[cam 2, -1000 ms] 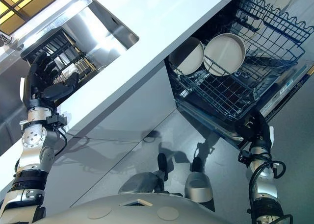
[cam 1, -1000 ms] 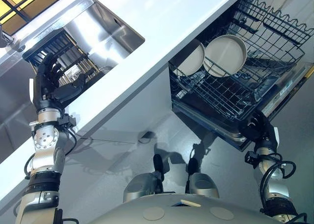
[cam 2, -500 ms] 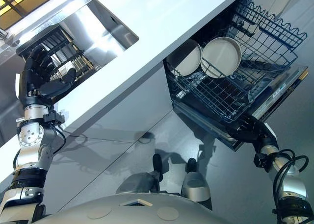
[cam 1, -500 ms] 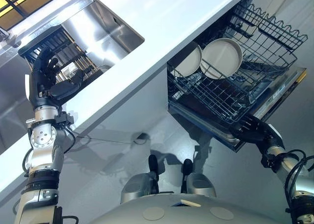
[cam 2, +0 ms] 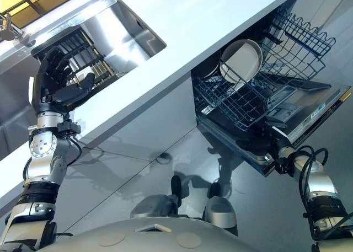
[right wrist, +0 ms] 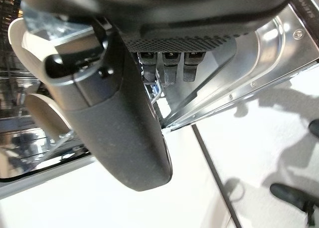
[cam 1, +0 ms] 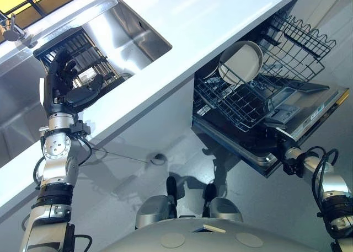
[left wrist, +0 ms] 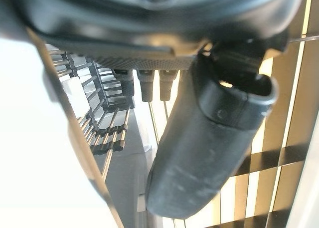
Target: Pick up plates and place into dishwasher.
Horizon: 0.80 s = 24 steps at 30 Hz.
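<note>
Plates [cam 1: 240, 62] now stand in our dishwasher rack [cam 1: 259, 92], pushed further in; right hand [cam 1: 290, 153], grip unclear, is at the door [cam 1: 309, 111]. Left hand [cam 1: 63, 89] hovers open over the sink's dish rack [cam 1: 83, 56].

Both eye views look down from the robot's head at one scene, a little apart: the white surface [cam 1: 182, 53] runs slantwise, the sink [cam 1: 118, 39] beyond it to its left, the open dishwasher [cam 2: 259, 108] below its right end. The left wrist view sits very close behind the left hand [left wrist: 209, 138], facing the dark rack [left wrist: 107, 118] in the sink. The right wrist view looks past the right hand [right wrist: 119, 128] at the dishwasher door [right wrist: 239, 83]
</note>
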Motion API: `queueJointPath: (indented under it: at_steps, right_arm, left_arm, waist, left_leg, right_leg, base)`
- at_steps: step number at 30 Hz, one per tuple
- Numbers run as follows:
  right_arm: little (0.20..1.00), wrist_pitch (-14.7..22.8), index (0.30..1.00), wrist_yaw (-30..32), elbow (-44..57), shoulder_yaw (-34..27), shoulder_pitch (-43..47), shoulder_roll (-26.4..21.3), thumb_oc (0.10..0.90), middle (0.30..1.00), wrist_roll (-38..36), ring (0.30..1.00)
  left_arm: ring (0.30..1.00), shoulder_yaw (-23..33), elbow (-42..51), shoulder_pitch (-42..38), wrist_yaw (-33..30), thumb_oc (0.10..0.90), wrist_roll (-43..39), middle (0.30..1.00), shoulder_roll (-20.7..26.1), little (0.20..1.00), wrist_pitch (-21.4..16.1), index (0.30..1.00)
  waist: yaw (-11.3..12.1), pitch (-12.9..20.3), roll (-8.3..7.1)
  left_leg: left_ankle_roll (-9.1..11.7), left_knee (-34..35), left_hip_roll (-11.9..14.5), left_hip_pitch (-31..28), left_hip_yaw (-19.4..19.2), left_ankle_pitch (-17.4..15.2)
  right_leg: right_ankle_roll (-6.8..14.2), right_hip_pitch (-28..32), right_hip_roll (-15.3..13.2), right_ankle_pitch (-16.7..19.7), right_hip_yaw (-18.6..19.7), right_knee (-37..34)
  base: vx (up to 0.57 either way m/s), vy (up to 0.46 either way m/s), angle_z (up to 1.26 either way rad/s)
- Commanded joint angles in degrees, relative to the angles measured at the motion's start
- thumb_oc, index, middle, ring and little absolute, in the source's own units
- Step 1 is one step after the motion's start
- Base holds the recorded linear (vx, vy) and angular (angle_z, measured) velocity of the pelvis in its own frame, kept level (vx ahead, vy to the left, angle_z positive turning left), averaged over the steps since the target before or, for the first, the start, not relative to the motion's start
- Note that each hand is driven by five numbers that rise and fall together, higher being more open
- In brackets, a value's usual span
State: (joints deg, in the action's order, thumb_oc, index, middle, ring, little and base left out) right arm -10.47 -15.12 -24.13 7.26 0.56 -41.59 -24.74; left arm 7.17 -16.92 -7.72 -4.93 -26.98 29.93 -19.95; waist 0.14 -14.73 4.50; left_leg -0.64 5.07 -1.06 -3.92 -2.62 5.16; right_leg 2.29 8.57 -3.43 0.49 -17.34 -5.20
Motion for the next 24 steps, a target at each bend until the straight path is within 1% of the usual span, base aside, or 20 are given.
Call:
queueJointPath:
  at_steps: [1, 4, 5, 6, 8, 9, 11, 12, 13, 14, 15, 16, 18, 19, 20, 22, 24]
  right_arm:
    - [0.9, 9.94, 0.9, -1.51, 17.77, 11.1, 20.05, 14.49, 0.8, 0.9, -3.05, 0.9]
    - [0.9, 11.49, 0.9, 5.48, 18.41, 10.54, 21.43, 16.92, 0.8, 0.9, -2.27, 0.9]
    - [0.9, 11.92, 0.9, 6.97, 18.26, 10.25, 21.98, 17.42, 0.8, 0.9, -2.23, 0.9]
    - [0.9, 13.13, 0.9, 9.54, 17.93, 10.02, 22.83, 18.34, 0.8, 0.9, -1.85, 0.9]
    - [0.9, 15.19, 0.9, 13.81, 17.09, 9.57, 25.16, 19.97, 0.8, 0.9, 0.95, 0.9]
    - [0.9, 15.59, 0.9, 15.72, 17.15, 9.61, 26.46, 20.57, 0.8, 0.9, 2.13, 0.9]
    - [0.9, 16.69, 0.9, 20.72, 16.28, 10.25, 30.29, 21.67, 0.8, 0.9, 4.03, 0.9]
    - [0.9, 17.31, 0.9, 24.26, 15.58, 10.7, 32.88, 22.14, 0.8, 0.9, 5.74, 0.9]
    - [0.9, 17.83, 0.9, 27.04, 14.38, 10.6, 36.11, 22.18, 0.8, 0.9, 3.78, 0.9]
    - [0.9, 19.64, 0.9, 30.09, 13.34, 10.61, 39.35, 22.98, 0.8, 0.9, 4.35, 0.9]
    - [0.9, 21.58, 0.9, 32.92, 11.55, 10.3, 43.09, 24.06, 0.8, 0.9, -2.65, 0.9]
    - [0.9, 23.1, 0.9, 33.95, 9.07, 9.58, 45.6, 25.69, 0.8, 0.9, -7.81, 0.9]
    - [0.9, 27.67, 0.9, 34.59, 4.19, 8.34, 49.12, 28.81, 0.8, 0.9, -18.76, 0.9]
    - [0.9, 27.98, 0.9, 34.29, 3.71, 8.24, 49.49, 29.12, 0.8, 0.9, -20.32, 0.9]
    - [0.9, 30.31, 0.9, 31.77, 0.84, 7.83, 50.71, 31.86, 0.8, 0.9, -29.6, 0.9]
    - [0.9, 30.56, 0.9, 28.2, -0.53, 8.31, 51.11, 33.7, 0.8, 0.9, -34.0, 0.9]
    - [0.9, 29.56, 0.9, 25.0, -0.36, 9.48, 50.55, 34.2, 0.8, 0.9, -35.31, 0.9]
  left_arm:
    - [0.9, -4.39, 2.09, -1.41, 1.18, 0.8, 1.2, 0.9, 2.07, 0.9, -2.31, 0.9]
    - [0.9, -4.67, 1.94, -1.4, 1.08, 0.8, 0.95, 0.9, 1.89, 0.9, -2.42, 0.9]
    - [0.9, -4.79, 1.66, -1.4, 1.15, 0.8, 0.84, 0.9, 1.76, 0.9, -2.69, 0.9]
    - [0.9, -5.03, 1.6, -1.43, 1.06, 0.8, 0.43, 0.9, 1.56, 0.9, -2.84, 0.9]
    - [0.9, -5.54, 1.76, -1.65, 0.73, 0.8, 0.15, 0.9, 0.95, 0.9, -2.86, 0.9]
    - [0.9, -5.89, 2.04, -1.84, 0.48, 0.8, -0.08, 0.9, 0.79, 0.9, -2.69, 0.9]
    - [0.9, -7.04, 2.27, -2.63, 0.06, 0.8, -0.3, 0.9, 0.47, 0.9, -2.55, 0.9]
    - [0.9, -7.94, 2.3, -3.19, -0.09, 0.8, -0.35, 0.9, 0.22, 0.9, -2.45, 0.9]
    - [0.9, -8.84, 2.36, -3.54, -0.13, 0.8, 0.06, 0.9, -0.09, 0.9, -2.54, 0.9]
    - [0.9, -9.69, 2.53, -3.79, 0.17, 0.8, -0.6, 0.9, -0.28, 0.9, -2.58, 0.9]
    - [0.9, -10.84, 2.26, -4.24, 0.56, 0.8, -1.42, 0.9, -0.67, 0.9, -3.07, 0.9]
    - [0.9, -11.58, 2.03, -4.72, 1.05, 0.8, -2.49, 0.9, -0.94, 0.9, -3.44, 0.9]
    - [0.9, -12.61, 1.44, -5.87, 2.11, 0.8, -4.65, 0.9, -1.54, 0.9, -4.04, 0.9]
    - [0.9, -12.7, 1.41, -6.06, 2.2, 0.8, -4.95, 0.9, -1.57, 0.9, -4.13, 0.9]
    - [0.9, -13.76, 1.7, -6.94, 2.51, 0.8, -6.73, 0.9, -1.91, 0.9, -4.32, 0.9]
    - [0.9, -14.23, 2.4, -7.54, 3.01, 0.8, -7.84, 0.9, -1.96, 0.9, -4.39, 0.9]
    - [0.9, -14.58, 3.47, -7.91, 3.16, 0.8, -8.68, 0.9, -1.9, 0.9, -4.15, 0.9]
  waist:
    - [7.63, 3.05, -2.44]
    - [8.38, 2.8, -2.39]
    - [8.59, 2.75, -2.34]
    - [8.96, 2.68, -2.28]
    - [9.7, 2.76, -2.16]
    - [10.02, 2.76, -2.17]
    - [10.89, 2.69, -2.09]
    - [11.41, 2.67, -2.04]
    - [12.07, 2.73, -1.89]
    - [12.77, 2.82, -1.86]
    - [13.66, 3.02, -1.66]
    - [14.22, 2.89, -1.6]
    - [15.11, 2.92, -1.29]
    - [15.19, 2.96, -1.24]
    - [15.81, 2.83, -0.85]
    - [16.28, 2.28, -0.58]
    - [16.5, 1.55, -0.48]
  left_leg:
    - [-3.02, -7.49, -3.8, 0.26, 1.34, -10.43]
    - [-3.71, -7.57, -4.09, 0.15, 1.51, -10.71]
    - [-3.79, -7.65, -4.14, 0.18, 1.5, -10.77]
    - [-3.91, -7.81, -4.24, 0.25, 1.58, -10.86]
    - [-4.11, -7.96, -4.5, 0.42, 1.83, -10.97]
    - [-4.16, -8.05, -4.64, 0.49, 1.99, -11.01]
    - [-4.22, -8.12, -4.85, 0.58, 2.43, -11.07]
    - [-4.21, -8.07, -4.95, 0.56, 2.66, -11.06]
    - [-4.08, -8.01, -5.02, 0.56, 3.04, -11.06]
    - [-3.96, -8.05, -5.14, 0.63, 3.42, -11.01]
    - [-3.68, -7.92, -5.18, 0.81, 3.74, -10.75]
    - [-3.54, -7.93, -5.38, 0.62, 4.05, -10.88]
    - [-3.31, -7.92, -5.53, 1.13, 4.32, -10.63]
    - [-3.31, -7.93, -5.53, 1.42, 4.34, -10.37]
    - [-3.23, -7.79, -5.58, 2.07, 4.46, -9.89]
    - [-3.23, -7.82, -5.62, 2.88, 4.6, -9.41]
    - [-3.32, -8.09, -5.76, 3.81, 4.76, -9.02]
  right_leg:
    - [1.49, -7.16, -3.01, -10.23, -1.18, 20.16]
    - [2.48, -8.03, -3.82, -9.12, -1.3, 22.15]
    - [2.59, -8.07, -4.02, -9.03, -1.4, 22.38]
    - [2.66, -7.97, -4.18, -9.04, -1.47, 22.41]
    - [2.66, -7.72, -4.36, -9.01, -1.73, 22.13]
    - [2.66, -7.56, -4.37, -9.0, -1.78, 21.89]
    - [2.66, -7.33, -4.58, -8.84, -2.27, 21.51]
    - [2.6, -7.19, -4.65, -8.79, -2.55, 21.15]
    - [2.36, -6.9, -4.64, -9.01, -2.95, 20.53]
    - [2.12, -6.45, -4.48, -9.17, -3.35, 19.4]
    - [1.79, -6.06, -4.3, -9.33, -3.91, 18.2]
    - [1.75, -5.6, -4.24, -9.46, -4.07, 17.48]
    - [1.54, -5.43, -4.07, -8.9, -4.38, 15.9]
    - [1.49, -5.55, -4.01, -8.5, -4.43, 15.54]
    - [1.41, -5.76, -4.01, -7.79, -4.8, 14.63]
    - [1.3, -6.2, -4.06, -7.33, -4.95, 14.33]
    - [1.25, -6.97, -4.21, -6.98, -5.0, 14.54]
  base:
    - [0.05, 0.076, 0.02]
    - [0.05, 0.08, 0.01]
    - [0.05, 0.084, 0.02]
    - [0.05, 0.078, 0.03]
    - [0.07, 0.082, 0.01]
    - [0.06, 0.067, 0.02]
    - [0.05, 0.039, 0.01]
    - [0.07, 0.035, -0.05]
    - [0.08, 0.039, -0.08]
    - [0.08, 0.044, -0.08]
    - [0.09, 0.042, -0.07]
    - [0.06, 0.05, -0.05]
    - [0.03, 0.041, 0.11]
    - [0.0, 0.042, 0.34]
    - [-0.02, 0.04, 0.35]
    - [-0.02, 0.027, 0.36]
    - [-0.03, 0.003, 0.39]
